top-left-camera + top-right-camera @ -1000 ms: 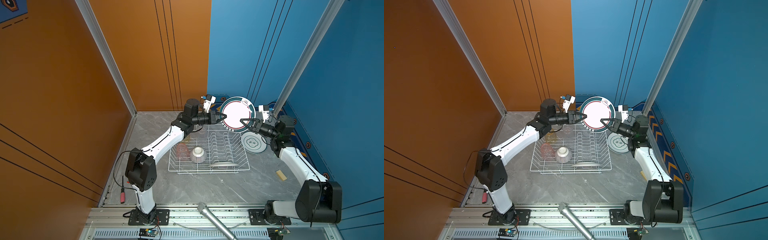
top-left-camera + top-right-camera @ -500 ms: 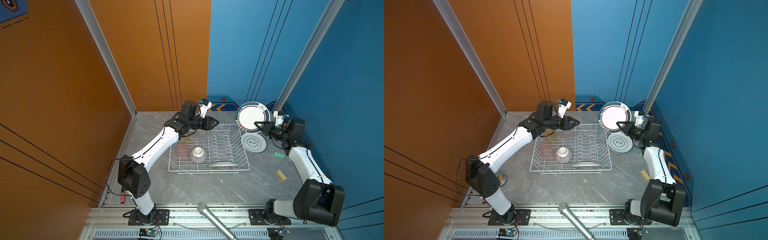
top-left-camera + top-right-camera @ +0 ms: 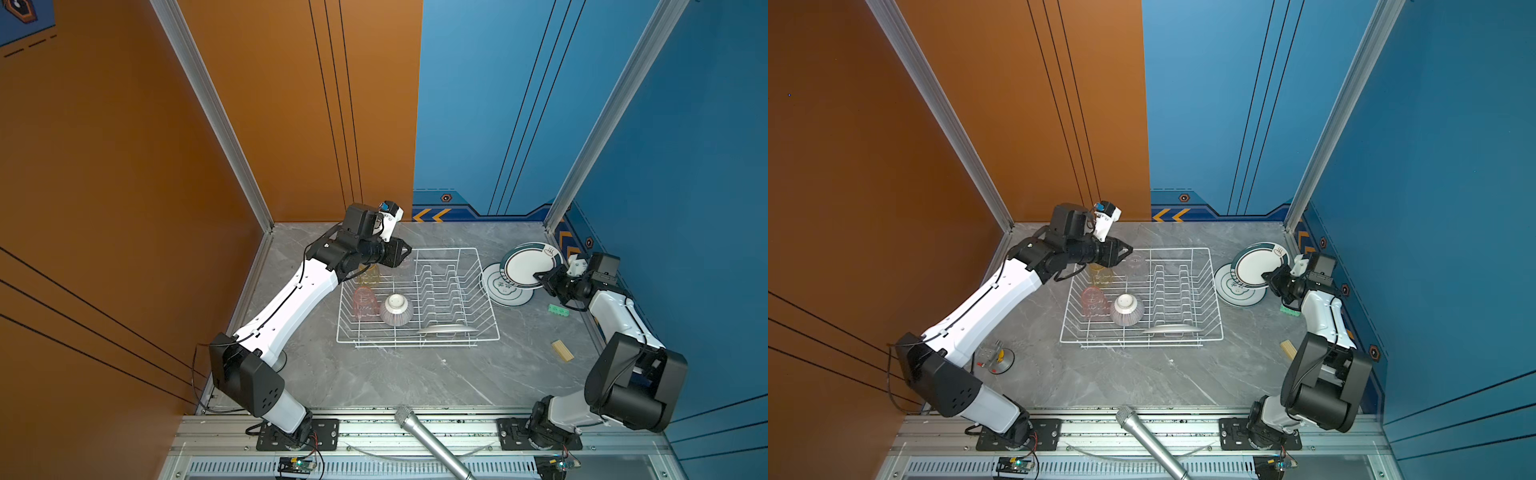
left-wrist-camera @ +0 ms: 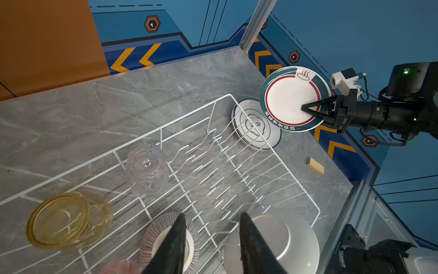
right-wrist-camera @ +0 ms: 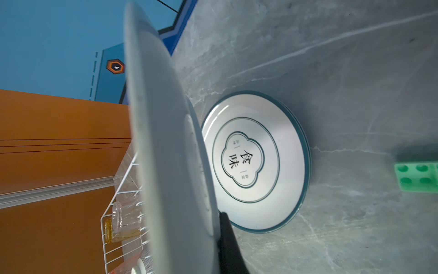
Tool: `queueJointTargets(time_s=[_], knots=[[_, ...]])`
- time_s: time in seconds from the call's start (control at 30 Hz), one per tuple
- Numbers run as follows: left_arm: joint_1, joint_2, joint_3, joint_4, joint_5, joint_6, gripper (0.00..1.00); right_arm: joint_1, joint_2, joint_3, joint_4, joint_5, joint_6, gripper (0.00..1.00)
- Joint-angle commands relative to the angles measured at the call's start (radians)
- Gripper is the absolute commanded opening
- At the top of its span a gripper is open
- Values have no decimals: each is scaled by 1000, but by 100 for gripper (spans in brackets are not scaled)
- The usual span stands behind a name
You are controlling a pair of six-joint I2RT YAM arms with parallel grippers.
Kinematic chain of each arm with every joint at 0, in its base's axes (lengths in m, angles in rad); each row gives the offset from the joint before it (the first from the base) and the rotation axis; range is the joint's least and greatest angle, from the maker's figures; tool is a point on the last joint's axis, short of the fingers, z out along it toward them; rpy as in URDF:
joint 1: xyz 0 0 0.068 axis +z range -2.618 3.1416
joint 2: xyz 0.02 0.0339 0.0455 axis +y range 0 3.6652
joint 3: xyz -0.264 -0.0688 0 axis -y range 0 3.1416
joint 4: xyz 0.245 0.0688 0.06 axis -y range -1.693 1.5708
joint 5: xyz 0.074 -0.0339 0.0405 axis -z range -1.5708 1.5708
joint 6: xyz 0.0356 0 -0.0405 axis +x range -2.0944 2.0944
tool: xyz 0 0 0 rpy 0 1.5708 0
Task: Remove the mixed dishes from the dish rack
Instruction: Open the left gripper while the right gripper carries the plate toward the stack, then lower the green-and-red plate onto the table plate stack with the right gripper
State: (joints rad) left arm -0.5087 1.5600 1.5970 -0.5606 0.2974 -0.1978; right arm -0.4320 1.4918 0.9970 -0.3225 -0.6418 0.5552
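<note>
Plate (image 3: 524, 266) over stack (image 3: 503, 293)
Right end effector (image 3: 539, 277) grips it, tilted; left end effector (image 4: 211, 217), part-open, holds nothing above the rack (image 3: 440, 291).

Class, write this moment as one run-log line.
right gripper: shut on dark-rimmed plate, tilted over plate stack | left gripper: open, empty, above dish rack

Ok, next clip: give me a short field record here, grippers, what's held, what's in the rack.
right gripper: shut on dark-rimmed plate, tilted, partly over the plate stack
left gripper: open, empty, over the dish rack
in rack: amber tumbler, pink tumbler, clear tumbler, striped bowl upside down, one white plate near the front edge
plate stack: on table, beside rack on the right arm's side
</note>
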Motion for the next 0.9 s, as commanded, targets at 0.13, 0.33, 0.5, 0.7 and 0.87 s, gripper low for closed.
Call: queueJointTargets(time_s=[0.13, 0.33, 0.5, 0.7, 0.87], knots=[[2, 18, 10, -33, -8, 28, 39, 2, 96, -3, -25, -22, -41, 0], [3, 26, 15, -33, -5, 28, 39, 4, 137, 0, -18, -40, -40, 0], [3, 32, 21, -33, 2, 29, 39, 7, 169, 2, -11, -73, -35, 0], [3, 37, 24, -33, 2, 30, 38, 9, 185, 5, -10, -78, -35, 0], [3, 36, 21, -34, 6, 32, 39, 10, 198, 8, -13, -80, -38, 0]])
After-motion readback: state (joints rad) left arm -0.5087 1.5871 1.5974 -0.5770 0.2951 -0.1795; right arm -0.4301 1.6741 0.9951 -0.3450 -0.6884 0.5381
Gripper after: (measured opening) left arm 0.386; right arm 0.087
